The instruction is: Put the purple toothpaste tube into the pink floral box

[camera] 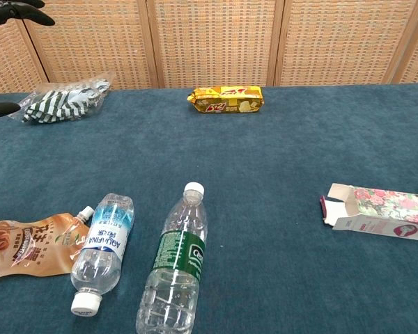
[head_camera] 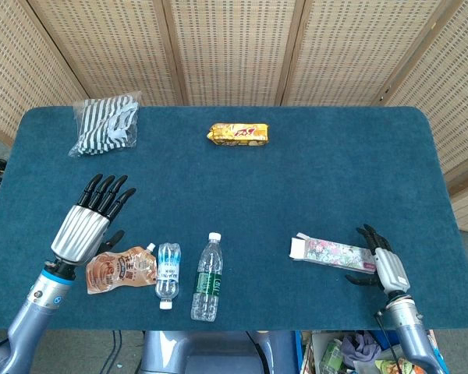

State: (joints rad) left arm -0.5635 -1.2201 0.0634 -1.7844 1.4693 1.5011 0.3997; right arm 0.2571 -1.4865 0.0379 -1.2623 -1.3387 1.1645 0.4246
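Pink floral box (head_camera: 332, 254) lying flat at four o'clock, flaps open, right hand (head_camera: 383, 263) beside it — fingers spread, left hand (head_camera: 86, 222) at eight o'clock — fingers apart, holding nothing.

The small water bottle (camera: 101, 251) has a blue label reading AQUAFINA (other packaging print is too small to read)

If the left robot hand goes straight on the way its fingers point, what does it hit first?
Probably nothing soon: the left robot hand points up-table and slightly right, over bare blue cloth. The striped bag lies just left of that line, though height is unclear.
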